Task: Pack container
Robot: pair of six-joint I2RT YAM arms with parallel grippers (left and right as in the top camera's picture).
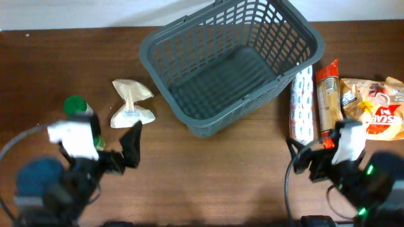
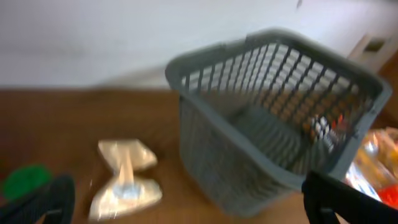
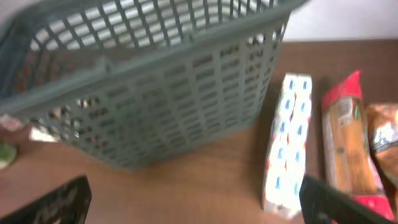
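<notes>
Holding: nothing; left tool [image 1: 123,154] and right tool [image 1: 310,151] both gaped wide.
Where: container [image 1: 218,126] sat on desk [image 1: 208,183], top centre.
Left of it: beige pouch [image 1: 131,104], green-capped bottle [image 1: 76,106].
Right of it: white-blue pack [image 1: 302,104], red pack [image 1: 327,101], snack bag [image 1: 379,107].

The green-capped bottle [image 1: 76,104] is largely hidden under the left arm. The basket [image 1: 218,123] loses its far rim at the overhead's top edge, and the snack bag [image 1: 379,110] its right end. The left wrist view is blurred, so the beige packet [image 2: 124,177] is soft, though its pinched shape is plain.
</notes>
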